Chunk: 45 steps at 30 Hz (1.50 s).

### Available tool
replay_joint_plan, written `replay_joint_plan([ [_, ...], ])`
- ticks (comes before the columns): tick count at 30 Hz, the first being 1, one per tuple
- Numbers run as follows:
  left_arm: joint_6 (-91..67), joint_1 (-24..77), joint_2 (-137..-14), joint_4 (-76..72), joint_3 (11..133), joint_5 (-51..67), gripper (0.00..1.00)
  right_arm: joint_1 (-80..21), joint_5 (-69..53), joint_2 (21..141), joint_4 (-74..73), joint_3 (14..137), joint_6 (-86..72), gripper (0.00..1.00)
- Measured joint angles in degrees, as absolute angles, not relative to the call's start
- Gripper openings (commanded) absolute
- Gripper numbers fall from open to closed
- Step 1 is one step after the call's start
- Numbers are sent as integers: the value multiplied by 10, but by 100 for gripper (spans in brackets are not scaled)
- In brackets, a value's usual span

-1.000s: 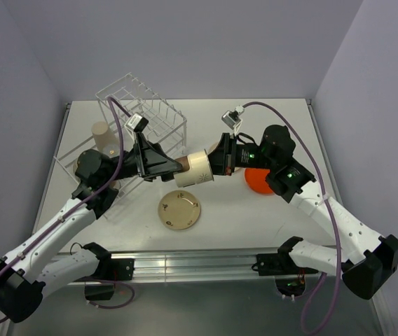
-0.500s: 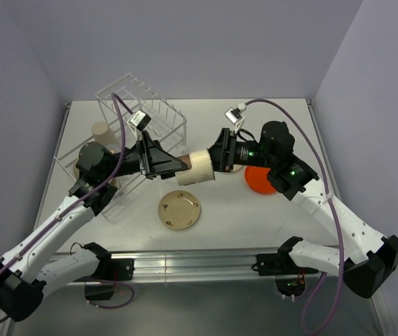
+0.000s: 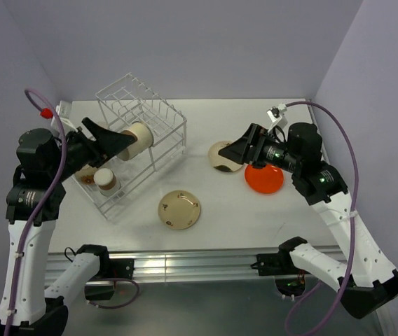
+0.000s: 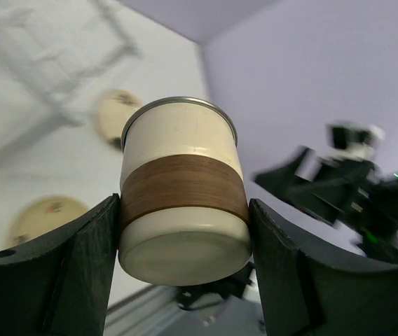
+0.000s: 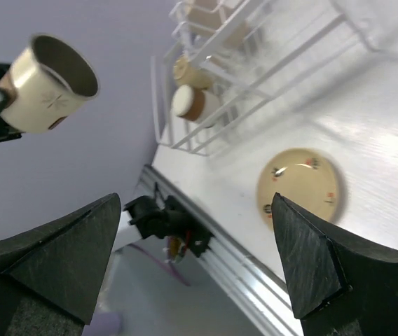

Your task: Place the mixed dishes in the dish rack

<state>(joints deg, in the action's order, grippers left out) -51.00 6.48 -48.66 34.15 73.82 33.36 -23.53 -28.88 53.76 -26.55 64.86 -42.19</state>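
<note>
My left gripper (image 3: 125, 141) is shut on a cream cup with a brown band (image 3: 140, 134), held on its side in the air in front of the white wire dish rack (image 3: 158, 105). In the left wrist view the cup (image 4: 183, 203) sits base-first between both fingers (image 4: 59, 269). My right gripper (image 3: 235, 151) stands open and empty above a cream plate (image 3: 220, 157). An orange plate (image 3: 264, 179) lies under the right arm. Another cream plate with brown motifs (image 3: 179, 209) lies near the front. The right wrist view shows that plate (image 5: 298, 185) and the held cup (image 5: 50, 84).
The rack's low tray section (image 3: 111, 203) holds an upside-down brown-banded cup (image 3: 104, 178) and another dish (image 3: 85, 175) below my left gripper. The back wall and side walls close in the table. A metal rail (image 3: 199, 262) runs along the near edge.
The cup went from the right gripper to the left. My left arm swung left with it toward the rack. The right gripper opened and drew back to the right.
</note>
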Motion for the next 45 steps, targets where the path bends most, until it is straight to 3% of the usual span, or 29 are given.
replay_joint_plan([
  [8,-443,52,-475,539,743,55,0,-190,-289,524,-333,649,-364,95],
  [13,-420,51,-490,585,742,-19,0,-178,-290,524,-356,649,-336,95],
  [45,-362,48,-759,496,730,47,0,-151,-295,522,-375,644,-301,94],
])
